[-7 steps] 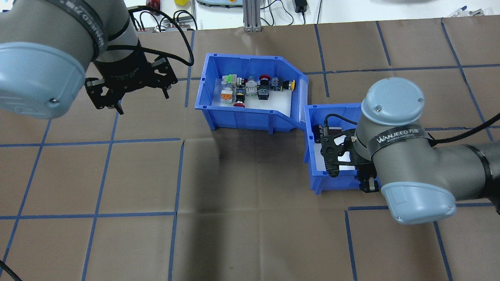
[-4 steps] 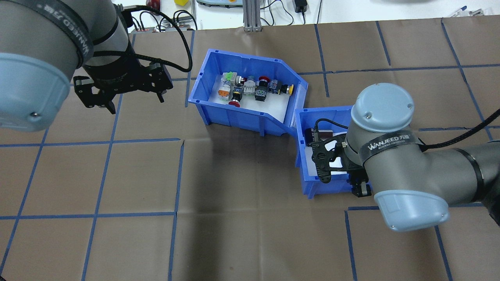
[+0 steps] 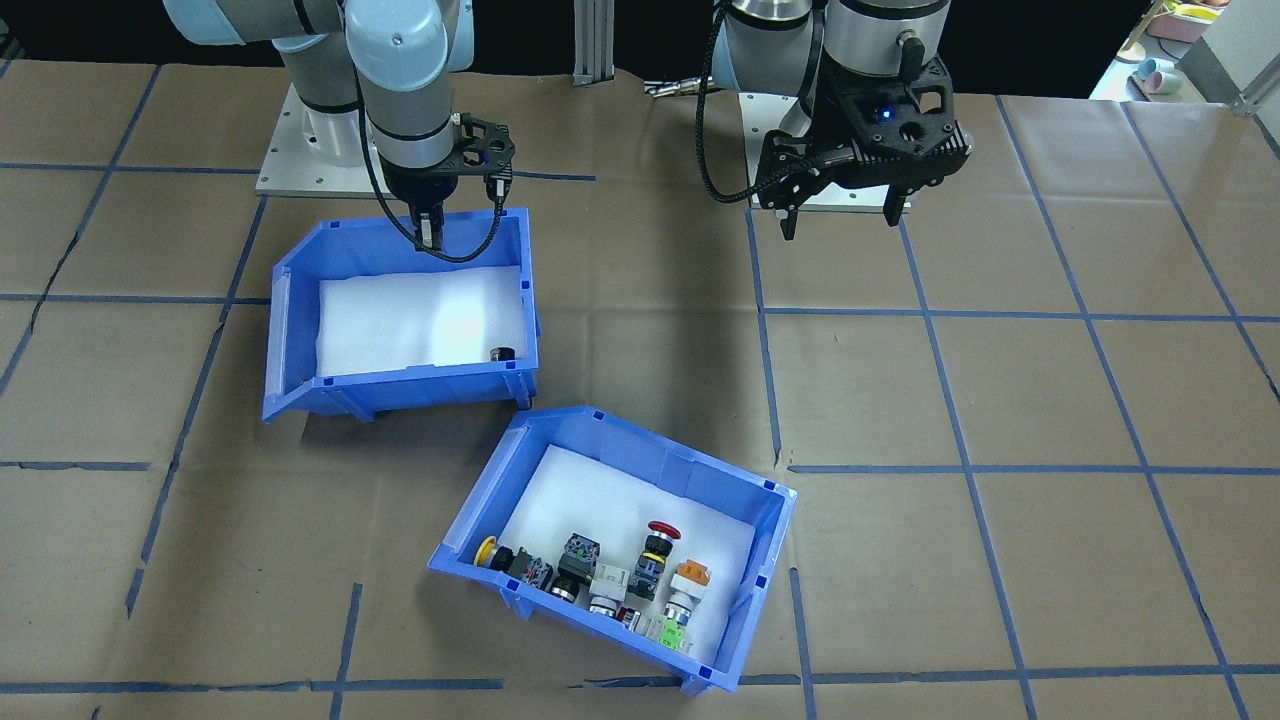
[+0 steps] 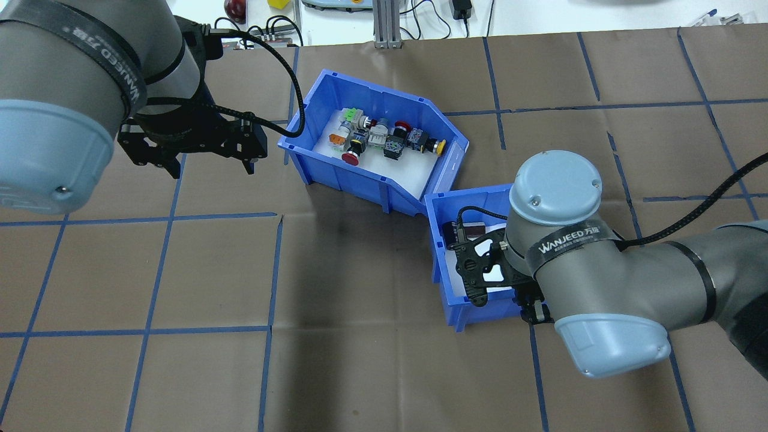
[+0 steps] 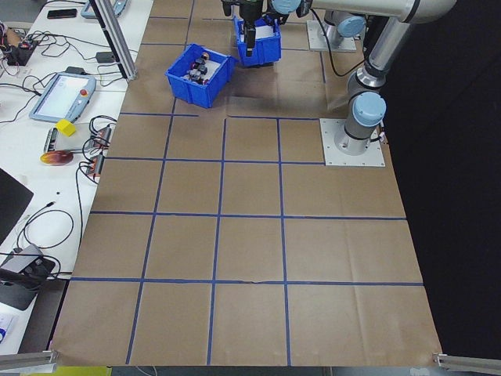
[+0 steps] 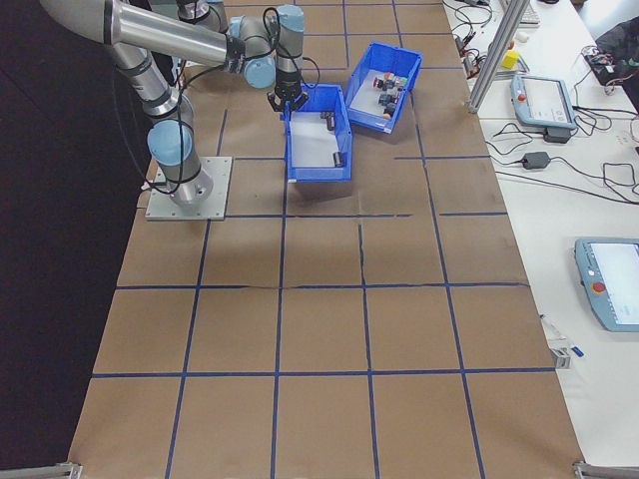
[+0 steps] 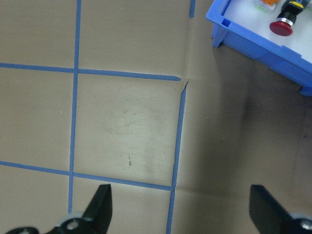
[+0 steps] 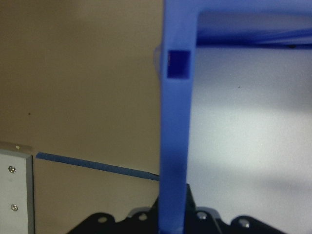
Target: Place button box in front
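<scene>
Pushed by its neighbour, the button box (image 4: pixel 375 147) has swung round and slid toward the robot's left over the last second, now lying skewed on the table (image 4: pixel 180 270) on the far side from the robot. The second blue bin (image 4: pixel 447 264) has shifted left with the right gripper (image 3: pixel 430 228), whose fingers are clamped on its near wall; its far corner touches the button box. The left gripper (image 4: pixel 207 162) hangs splayed and empty just left of the button box.

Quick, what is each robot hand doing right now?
Left gripper: open, empty.
Right gripper: shut on the other bin's wall.
</scene>
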You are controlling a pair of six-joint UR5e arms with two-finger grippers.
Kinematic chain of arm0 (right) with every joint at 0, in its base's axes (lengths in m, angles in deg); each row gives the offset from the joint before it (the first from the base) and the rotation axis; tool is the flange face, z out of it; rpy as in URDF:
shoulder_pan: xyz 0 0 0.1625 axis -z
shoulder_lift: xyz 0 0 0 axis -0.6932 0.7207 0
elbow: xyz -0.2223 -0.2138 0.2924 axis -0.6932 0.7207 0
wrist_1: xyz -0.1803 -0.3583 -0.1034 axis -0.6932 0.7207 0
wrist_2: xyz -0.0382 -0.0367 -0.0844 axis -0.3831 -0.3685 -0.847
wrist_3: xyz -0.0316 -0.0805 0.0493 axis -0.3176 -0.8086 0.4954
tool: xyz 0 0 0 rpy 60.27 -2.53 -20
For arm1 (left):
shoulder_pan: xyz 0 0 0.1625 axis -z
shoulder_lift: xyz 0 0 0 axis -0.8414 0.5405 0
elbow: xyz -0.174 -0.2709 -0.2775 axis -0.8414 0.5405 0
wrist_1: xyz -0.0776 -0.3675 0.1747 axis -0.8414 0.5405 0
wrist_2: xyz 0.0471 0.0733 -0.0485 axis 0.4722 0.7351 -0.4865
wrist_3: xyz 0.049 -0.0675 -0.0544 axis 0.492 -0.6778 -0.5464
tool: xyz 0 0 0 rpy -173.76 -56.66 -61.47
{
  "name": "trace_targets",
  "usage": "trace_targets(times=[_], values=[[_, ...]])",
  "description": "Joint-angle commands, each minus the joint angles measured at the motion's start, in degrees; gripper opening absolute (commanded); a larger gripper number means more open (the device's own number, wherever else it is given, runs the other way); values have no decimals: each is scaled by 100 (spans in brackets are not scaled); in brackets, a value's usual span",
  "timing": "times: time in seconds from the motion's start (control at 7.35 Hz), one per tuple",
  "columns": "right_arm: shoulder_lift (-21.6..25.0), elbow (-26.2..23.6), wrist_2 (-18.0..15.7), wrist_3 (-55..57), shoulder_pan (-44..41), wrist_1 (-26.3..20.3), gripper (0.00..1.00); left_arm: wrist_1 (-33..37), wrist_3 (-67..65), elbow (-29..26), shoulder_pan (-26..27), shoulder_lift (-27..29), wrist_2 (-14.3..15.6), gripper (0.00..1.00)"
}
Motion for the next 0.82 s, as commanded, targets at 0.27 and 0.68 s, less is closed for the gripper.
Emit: trace_targets(times=[0.27,0.68], values=[[-31,11,19,935,-744,125,8,-96,635,17,-22,31,27,99],[-66,99,150,1654,-1159,249,8,-87,635,-9,-30,-4,44,99]])
